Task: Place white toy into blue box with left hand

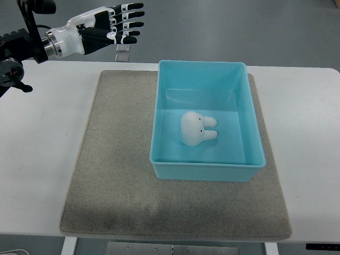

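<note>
The white toy (195, 129) lies on the floor of the blue box (249, 114), near its middle, with two stubby ends pointing right. The box stands on the grey mat (117, 159), toward its right side. My left hand (119, 24) hovers at the top left, above the table's far edge and up-left of the box. Its fingers are stretched out flat toward the right and hold nothing. The right arm does not show.
The mat covers most of the white table (37, 149). A small grey block (122, 53) sits at the table's far edge, just under the left hand. Beyond the table lies grey floor.
</note>
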